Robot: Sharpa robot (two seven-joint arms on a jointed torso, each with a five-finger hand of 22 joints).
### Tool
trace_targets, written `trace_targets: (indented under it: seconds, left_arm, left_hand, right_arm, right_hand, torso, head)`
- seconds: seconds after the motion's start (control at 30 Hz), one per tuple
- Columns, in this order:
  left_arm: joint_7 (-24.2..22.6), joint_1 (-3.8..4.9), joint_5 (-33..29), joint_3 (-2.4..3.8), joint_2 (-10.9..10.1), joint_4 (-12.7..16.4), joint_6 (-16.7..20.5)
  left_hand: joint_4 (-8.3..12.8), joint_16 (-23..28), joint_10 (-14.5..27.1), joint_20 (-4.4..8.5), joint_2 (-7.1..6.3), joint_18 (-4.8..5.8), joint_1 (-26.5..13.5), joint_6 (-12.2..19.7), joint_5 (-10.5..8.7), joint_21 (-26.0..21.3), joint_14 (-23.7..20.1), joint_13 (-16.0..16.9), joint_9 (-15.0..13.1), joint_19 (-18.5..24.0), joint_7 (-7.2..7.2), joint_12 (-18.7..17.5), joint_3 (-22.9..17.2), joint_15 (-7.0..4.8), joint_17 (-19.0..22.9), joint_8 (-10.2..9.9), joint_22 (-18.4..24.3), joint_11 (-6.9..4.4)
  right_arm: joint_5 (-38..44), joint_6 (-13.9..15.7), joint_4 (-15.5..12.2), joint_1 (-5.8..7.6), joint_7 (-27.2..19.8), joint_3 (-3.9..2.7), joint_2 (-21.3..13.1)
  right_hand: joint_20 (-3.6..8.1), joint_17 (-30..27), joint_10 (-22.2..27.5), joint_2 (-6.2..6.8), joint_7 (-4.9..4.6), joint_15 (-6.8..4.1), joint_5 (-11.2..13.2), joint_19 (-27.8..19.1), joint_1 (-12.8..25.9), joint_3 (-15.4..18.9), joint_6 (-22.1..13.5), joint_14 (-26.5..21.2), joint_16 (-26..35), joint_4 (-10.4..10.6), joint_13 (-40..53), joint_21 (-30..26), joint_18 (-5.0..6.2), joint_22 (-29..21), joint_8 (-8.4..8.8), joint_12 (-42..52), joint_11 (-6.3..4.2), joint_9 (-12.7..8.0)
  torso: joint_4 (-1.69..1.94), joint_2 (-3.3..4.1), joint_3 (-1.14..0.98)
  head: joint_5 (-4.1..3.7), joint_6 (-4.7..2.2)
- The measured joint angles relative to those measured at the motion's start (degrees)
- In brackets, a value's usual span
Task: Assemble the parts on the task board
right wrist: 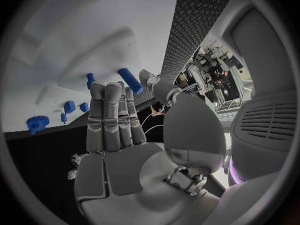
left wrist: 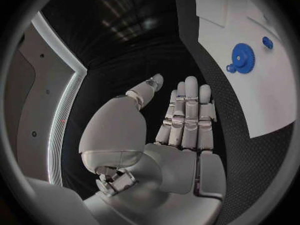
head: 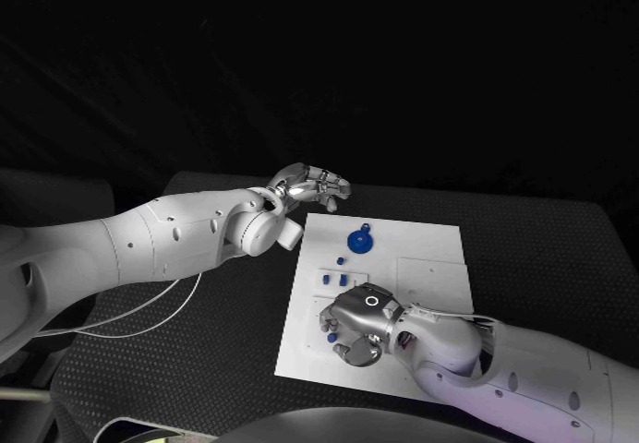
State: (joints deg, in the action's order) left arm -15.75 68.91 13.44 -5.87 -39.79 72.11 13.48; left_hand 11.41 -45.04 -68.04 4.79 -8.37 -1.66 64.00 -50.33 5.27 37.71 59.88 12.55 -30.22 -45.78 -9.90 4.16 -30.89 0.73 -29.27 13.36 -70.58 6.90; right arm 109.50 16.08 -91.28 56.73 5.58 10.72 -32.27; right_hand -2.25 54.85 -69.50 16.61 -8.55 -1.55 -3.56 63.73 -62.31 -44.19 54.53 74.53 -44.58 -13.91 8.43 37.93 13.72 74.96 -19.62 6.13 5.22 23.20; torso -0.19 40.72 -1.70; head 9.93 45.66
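- The white rectangular task board lies flat in the middle of the black, finely textured bench, its long side running away from the robot.
- A round blue toothed gear sits on the far part of the board, with a small blue peg just beyond it. In the left wrist view the same gear shows its teeth, with a small blue knob touching its rim.
- Several small blue blocks lie in a cluster on the board's left-hand middle, between the gear and the right hand.
- The left silver many-fingered hand hangs over the bench just off the board's far left corner. It holds nothing: in the left wrist view its fingers lie straight and side by side, with the thumb set off to one side, and nothing rests against the palm.
- The right silver many-fingered hand is over the near part of the board, palm down, fingers towards the blue blocks.
- In the right wrist view a short blue cylinder shows beyond the tips of the right hand's fingers. It is not held, but stands on the board below the hand.
- Further small blue parts lie on the board beyond that hand.
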Motion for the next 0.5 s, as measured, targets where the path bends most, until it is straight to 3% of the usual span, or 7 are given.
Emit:
trace_targets:
  seconds: [0.3,0.5]
  left_arm:
    - [0.03,0.00,0.00,0.00,-0.06,0.02,0.00]
    - [0.04,0.00,-0.01,0.00,-0.04,0.04,-0.02]
  left_hand:
    - [0.00,0.00,0.00,0.00,0.00,0.01,0.00,0.00,0.00,0.00,0.00,0.00,0.00,0.00,0.00,0.00,0.00,0.00,0.00,-0.04,-0.05,0.00]
    - [0.00,0.00,-0.01,0.00,0.00,0.05,0.00,0.00,0.00,0.00,0.00,0.01,0.00,0.00,0.00,0.00,0.00,0.00,-0.05,-0.04,-0.04,-0.01]
  right_arm:
    - [-0.20,3.00,-0.53,0.01,0.16,-0.01,-0.65]
    - [-0.64,3.41,-0.41,0.01,-0.10,-0.02,-0.24]
  right_hand:
    - [-0.08,-0.04,0.40,0.00,-0.01,0.00,0.00,-0.08,0.00,0.16,-0.02,0.00,-0.01,0.16,-0.07,0.22,-0.06,-0.01,0.00,0.00,-0.01,-0.07]
    - [-0.12,-0.04,0.40,0.00,0.17,0.17,0.23,-0.11,0.00,0.22,0.16,-0.17,-0.24,0.57,-0.13,0.46,-0.06,-0.02,-0.15,0.00,-0.01,-0.01]
  torso:
    - [0.03,0.00,0.01]
    - [0.04,0.00,0.03]
  head:
    - [-0.15,-0.13]
    - [-0.16,-0.18]
